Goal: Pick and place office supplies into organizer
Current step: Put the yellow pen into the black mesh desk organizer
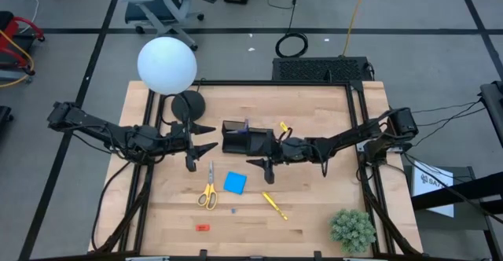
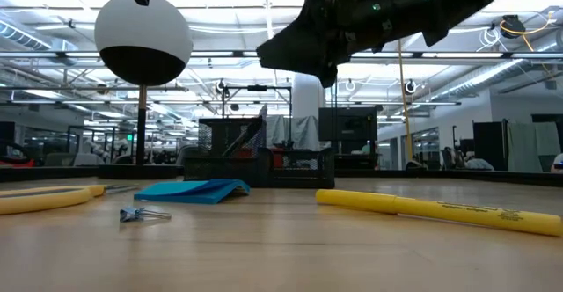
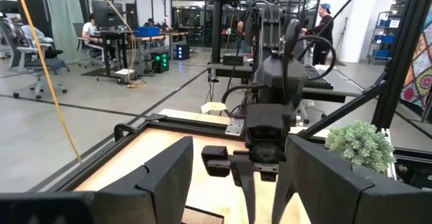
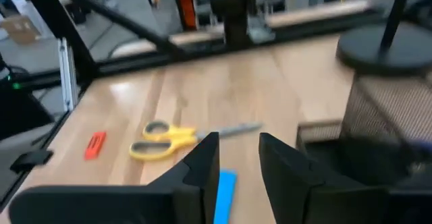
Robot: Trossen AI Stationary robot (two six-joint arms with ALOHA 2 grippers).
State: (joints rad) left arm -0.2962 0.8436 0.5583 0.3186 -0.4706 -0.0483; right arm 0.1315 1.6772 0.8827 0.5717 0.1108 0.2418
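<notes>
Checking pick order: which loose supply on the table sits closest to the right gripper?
The blue pad, just below the right gripper; the scissors, yellow pen and red piece lie farther off.

One camera looks straight down on my counter (image 1: 314, 214); another sits level at its surface, facing the room. Each wrist camera peers past my fingers, both overhead and right-wrist views sharing the scissors (image 4: 165, 140).

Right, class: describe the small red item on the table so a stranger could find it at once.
Start at the wooden table and find the yellow-handled scissors near its middle. From their handles, look toward the table's near edge: the small red piece lies alone on bare wood. It is the only red thing there, flat and far smaller than the blue pad.
</notes>
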